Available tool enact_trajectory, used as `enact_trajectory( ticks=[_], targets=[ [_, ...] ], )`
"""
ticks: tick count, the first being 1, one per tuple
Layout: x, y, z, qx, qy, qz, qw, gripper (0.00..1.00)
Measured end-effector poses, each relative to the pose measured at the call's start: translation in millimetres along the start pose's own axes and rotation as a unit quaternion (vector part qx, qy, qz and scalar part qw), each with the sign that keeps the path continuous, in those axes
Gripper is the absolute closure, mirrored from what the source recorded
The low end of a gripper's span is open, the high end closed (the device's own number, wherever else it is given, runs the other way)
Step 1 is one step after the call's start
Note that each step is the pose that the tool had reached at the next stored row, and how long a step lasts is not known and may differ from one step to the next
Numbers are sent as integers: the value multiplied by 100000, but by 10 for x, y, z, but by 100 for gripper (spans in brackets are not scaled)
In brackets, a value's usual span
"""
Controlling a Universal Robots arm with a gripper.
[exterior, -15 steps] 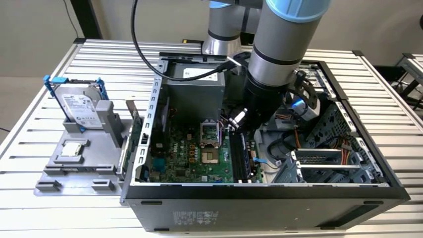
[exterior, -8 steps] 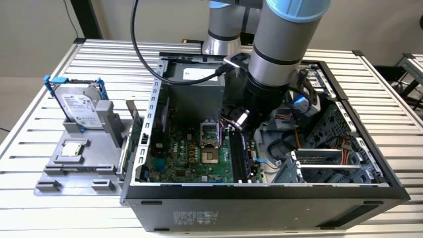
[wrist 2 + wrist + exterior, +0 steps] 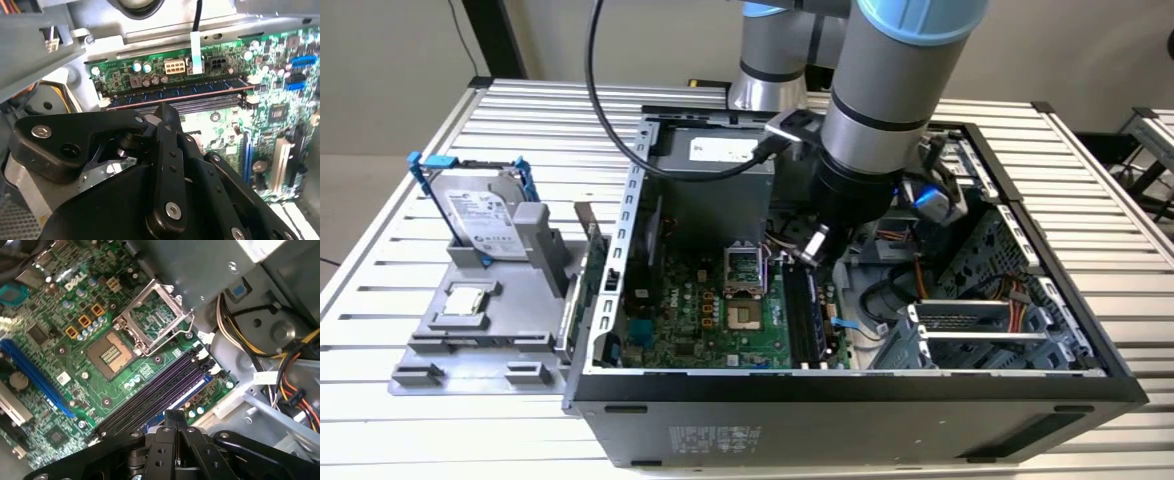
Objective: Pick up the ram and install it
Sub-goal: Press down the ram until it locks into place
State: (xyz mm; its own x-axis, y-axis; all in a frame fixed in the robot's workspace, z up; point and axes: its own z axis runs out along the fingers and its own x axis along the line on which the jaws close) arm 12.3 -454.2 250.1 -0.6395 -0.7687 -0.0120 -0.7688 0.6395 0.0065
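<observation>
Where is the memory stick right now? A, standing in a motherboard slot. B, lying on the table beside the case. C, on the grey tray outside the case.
A: in the second wrist view the memory stick stands in a slot on the motherboard, just past the tool.

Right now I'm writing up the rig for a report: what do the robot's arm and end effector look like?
The arm is a thick cylinder in silver-grey with a light blue cap at its joint and a dark lower section. A black cable loops down beside it. The end effector is matte black, built from flat plates and linked bars joined by silver screws, as both wrist views show.
</observation>
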Motion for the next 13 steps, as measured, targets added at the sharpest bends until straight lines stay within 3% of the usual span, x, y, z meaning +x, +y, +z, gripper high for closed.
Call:
enact_trajectory(
  ticks=[3,6,10,13],
  targets=[
    [0,0,0,-13,3,-2697,99964,100],
    [0,0,-1,-17,5,-5397,99854,100],
    [0,0,-1,-18,-5,-9037,99591,100],
    [0,0,0,-45,0,-11747,99308,100]
  ],
)
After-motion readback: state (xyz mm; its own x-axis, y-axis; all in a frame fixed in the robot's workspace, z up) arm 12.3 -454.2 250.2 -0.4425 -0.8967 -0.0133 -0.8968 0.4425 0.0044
